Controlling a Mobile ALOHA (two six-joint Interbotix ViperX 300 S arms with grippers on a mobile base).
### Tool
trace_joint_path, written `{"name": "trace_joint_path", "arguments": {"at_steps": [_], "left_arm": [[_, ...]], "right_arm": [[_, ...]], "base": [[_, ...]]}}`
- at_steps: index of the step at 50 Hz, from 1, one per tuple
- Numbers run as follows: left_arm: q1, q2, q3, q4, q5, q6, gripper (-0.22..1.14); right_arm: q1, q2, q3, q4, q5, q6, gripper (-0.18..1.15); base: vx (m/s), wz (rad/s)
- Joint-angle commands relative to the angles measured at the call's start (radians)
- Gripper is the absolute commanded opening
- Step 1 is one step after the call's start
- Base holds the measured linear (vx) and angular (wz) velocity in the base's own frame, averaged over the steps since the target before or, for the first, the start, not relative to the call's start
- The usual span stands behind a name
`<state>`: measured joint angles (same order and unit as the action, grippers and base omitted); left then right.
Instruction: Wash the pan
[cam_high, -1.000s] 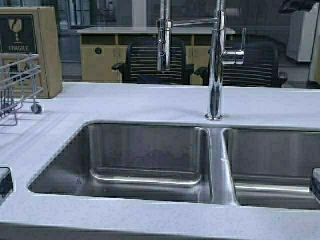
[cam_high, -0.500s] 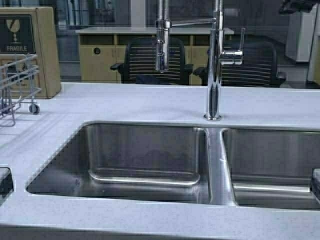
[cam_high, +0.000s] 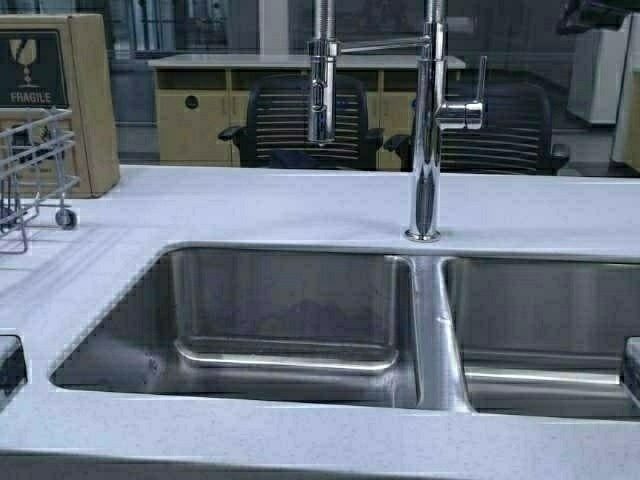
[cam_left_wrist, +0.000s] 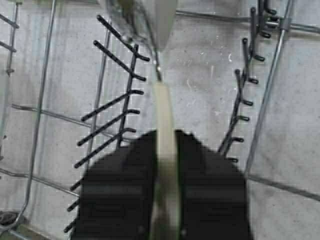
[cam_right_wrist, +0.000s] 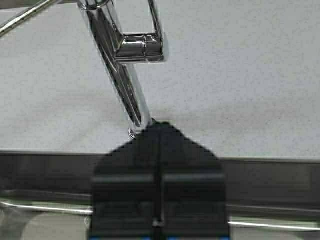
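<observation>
In the left wrist view my left gripper (cam_left_wrist: 165, 136) is partly open around the cream pan (cam_left_wrist: 162, 102), seen edge-on as a thin cream strip between the black fingers. It is over the wire dish rack (cam_left_wrist: 114, 107). The pan does not show in the high view, and neither does the left gripper (cam_high: 8, 366). My right gripper (cam_right_wrist: 159, 126) is shut and empty, above the sink's rim and facing the base of the chrome faucet (cam_right_wrist: 125, 75). It shows at the right edge of the high view (cam_high: 632, 366).
A steel double sink, with a left basin (cam_high: 290, 310) and a right basin (cam_high: 545, 320), is set in the pale counter (cam_high: 250, 205). The faucet (cam_high: 425, 120) stands behind the divider. The wire rack (cam_high: 35, 165) and a cardboard box (cam_high: 60, 90) stand at the back left.
The whole scene has shifted a little to the left in the high view, so the robot has moved. The right gripper stays at the view's edge.
</observation>
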<state>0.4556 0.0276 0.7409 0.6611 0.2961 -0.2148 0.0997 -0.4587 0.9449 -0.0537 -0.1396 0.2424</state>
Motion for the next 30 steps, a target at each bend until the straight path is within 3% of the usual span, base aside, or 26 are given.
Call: {"name": "trace_joint_path", "arguments": {"at_steps": [1, 6, 30], "left_arm": [[0.018, 0.012, -0.032, 0.0, 0.011, -0.028, 0.8], [0.018, 0.02, -0.038, 0.0, 0.015, -0.035, 1.05], [0.017, -0.009, -0.055, -0.002, 0.015, -0.052, 1.01]], "right_arm": [[0.002, -0.003, -0.012, -0.002, -0.011, -0.002, 0.05], [0.0, -0.003, -0.012, -0.003, -0.011, -0.002, 0.05], [0.0, -0.003, -0.012, -0.002, -0.011, -0.002, 0.05]], "base": [[0.0, 0.0], [0.0, 0.0], [0.0, 0.0]]}}
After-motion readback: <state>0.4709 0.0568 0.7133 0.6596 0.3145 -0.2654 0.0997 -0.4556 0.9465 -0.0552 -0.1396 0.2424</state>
